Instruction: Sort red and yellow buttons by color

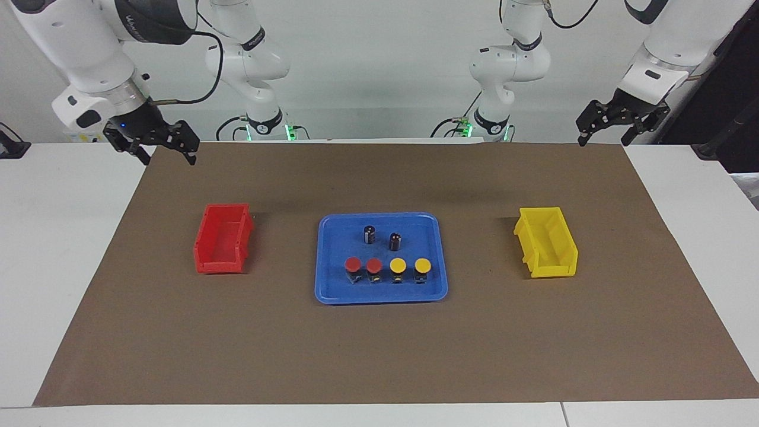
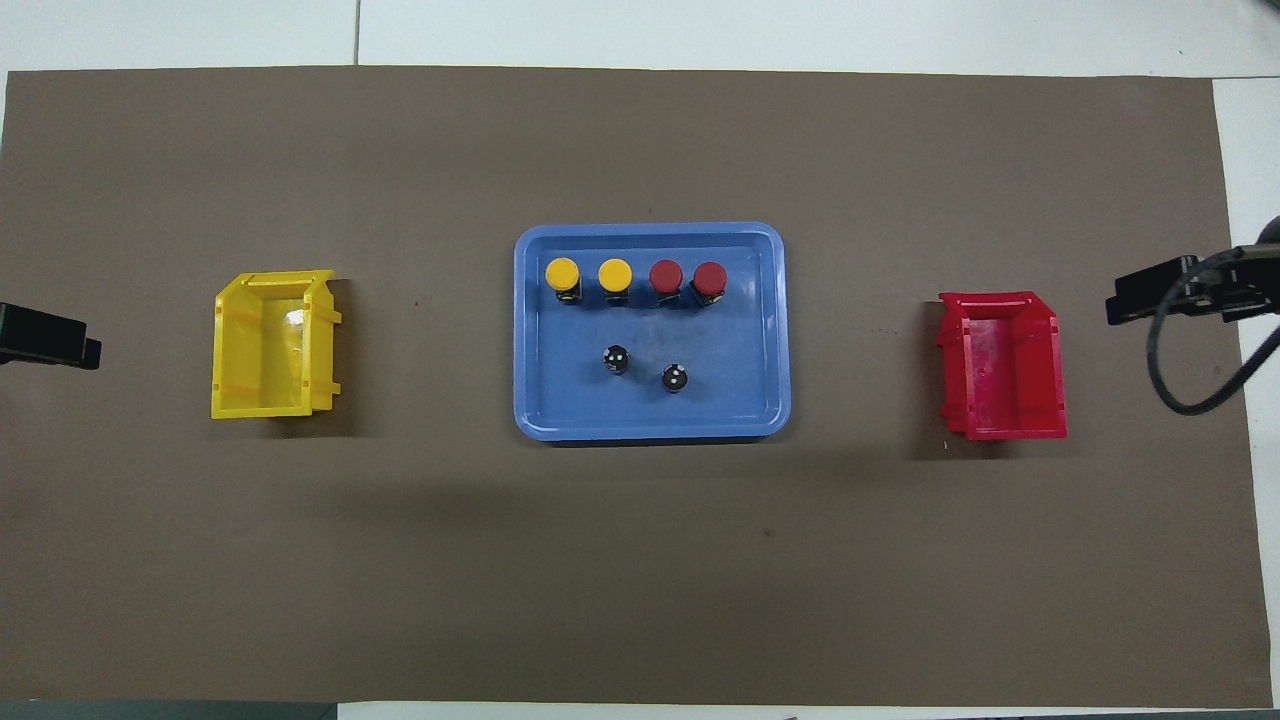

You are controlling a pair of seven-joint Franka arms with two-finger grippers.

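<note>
Nothing sorted yet, judging by the layout. All four buttons sit in one row in the blue tray [image 1: 325, 261], on the side of the tray farther from the robots: two red buttons [image 1: 353, 269] [image 1: 374, 270] toward the right arm's end, two yellow buttons [image 1: 398, 270] [image 1: 422, 270] toward the left arm's end. Two dark capless cylinders [image 1: 369, 233] [image 1: 395, 241] stand in the same tray, nearer the robots than the button row; not task items.

Red bin [image 1: 222, 245] is on the tabletop [image 1: 379, 356] well apart from the tray toward the right arm's end, looks empty. Yellow bin [image 1: 547, 242] is well apart from the tray toward the left arm's end, also looks empty.

Right claw [image 1: 158, 146] hangs up in the air over the brown mat's edge, well away from the tray, fingers spread, holding nothing. Left claw [image 1: 619, 126] likewise, over the mat's other corner, fingers apart, empty. The right arm is moving, the left waits.

Step in hand: the first pick. Probable next move: the right claw comes over the tray and down on the outer red button, which has a free flank. Caps stand close together, so the fingers need a narrow, well-aligned approach to avoid knocking the neighbour.
</note>
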